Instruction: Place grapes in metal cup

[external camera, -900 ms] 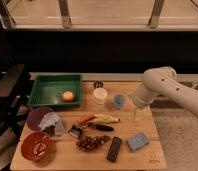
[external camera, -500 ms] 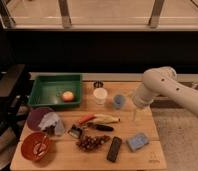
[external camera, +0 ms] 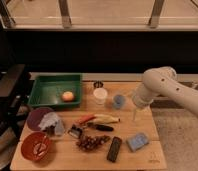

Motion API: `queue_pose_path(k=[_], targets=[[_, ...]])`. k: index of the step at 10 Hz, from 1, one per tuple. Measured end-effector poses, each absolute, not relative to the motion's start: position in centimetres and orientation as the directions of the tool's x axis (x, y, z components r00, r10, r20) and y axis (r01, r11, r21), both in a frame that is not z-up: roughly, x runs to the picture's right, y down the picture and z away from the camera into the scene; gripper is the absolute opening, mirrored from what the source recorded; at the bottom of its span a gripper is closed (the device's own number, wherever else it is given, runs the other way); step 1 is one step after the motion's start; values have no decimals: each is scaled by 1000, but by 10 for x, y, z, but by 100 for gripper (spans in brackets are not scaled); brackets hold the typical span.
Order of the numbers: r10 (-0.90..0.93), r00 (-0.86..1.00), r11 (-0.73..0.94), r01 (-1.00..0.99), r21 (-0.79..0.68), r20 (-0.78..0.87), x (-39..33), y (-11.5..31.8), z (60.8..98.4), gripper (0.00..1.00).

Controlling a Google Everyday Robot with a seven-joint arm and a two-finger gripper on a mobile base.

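The grapes (external camera: 92, 142), a dark reddish-purple bunch, lie on the wooden table near its front middle, left of a black slab (external camera: 114, 149). The metal cup (external camera: 98, 85), small and dark, stands at the table's back edge just behind the white cup (external camera: 100, 95). My gripper (external camera: 136, 115) hangs below the white arm (external camera: 159, 87) over the right side of the table, right of the light blue cup (external camera: 119, 101). It is well away from the grapes and holds nothing that I can see.
A green tray (external camera: 48, 98) with an orange fruit (external camera: 67, 96) stands at the back left. A purple plate (external camera: 38, 118), a red bowl (external camera: 36, 146), a carrot (external camera: 85, 119), a banana (external camera: 107, 118) and a blue sponge (external camera: 137, 142) also lie on the table.
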State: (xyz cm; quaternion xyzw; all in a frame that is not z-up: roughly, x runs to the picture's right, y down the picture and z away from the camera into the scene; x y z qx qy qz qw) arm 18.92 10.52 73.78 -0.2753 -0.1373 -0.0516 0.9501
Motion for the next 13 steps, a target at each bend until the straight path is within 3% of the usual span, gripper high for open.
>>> queue_pose_path(k=[13], targets=[[-4, 965, 841, 146, -521, 263, 193, 108, 739, 80]])
